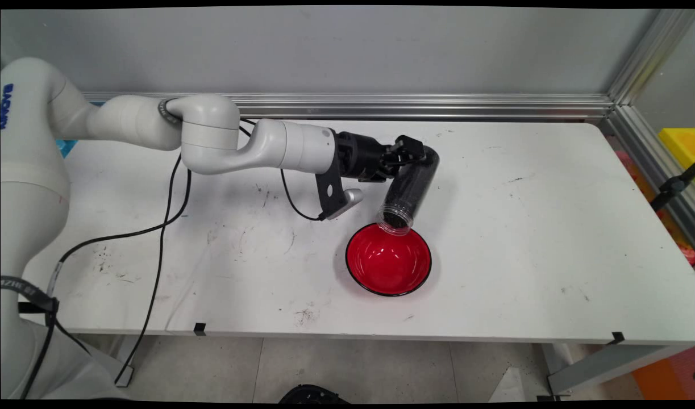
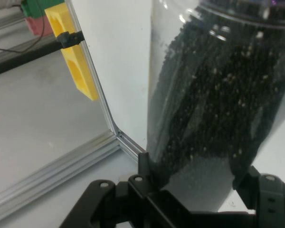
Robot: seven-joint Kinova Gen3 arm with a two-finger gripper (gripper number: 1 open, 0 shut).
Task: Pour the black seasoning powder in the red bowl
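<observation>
Red and glossy, the bowl (image 1: 388, 262) sits toward the near side of the white counter (image 1: 523, 238), its inside bare as far as I can see from here. Just above its far rim hangs the open mouth of a clear jar (image 1: 410, 187) packed with small dark grains. The jar is tipped well over, mouth down toward the bowl and base up by the gripper (image 1: 407, 154). The black fingers (image 2: 145, 164) are clamped on the jar near its base, one on each side; in the hand view the grain-filled wall of the jar fills the space between them.

Judging by how things lie, the jar is lifted, carried over and tilted, but nothing seems to have landed in the bowl yet. I cannot make out any grains falling. Black cables (image 1: 165, 227) droop from the arm across the counter's left half.
</observation>
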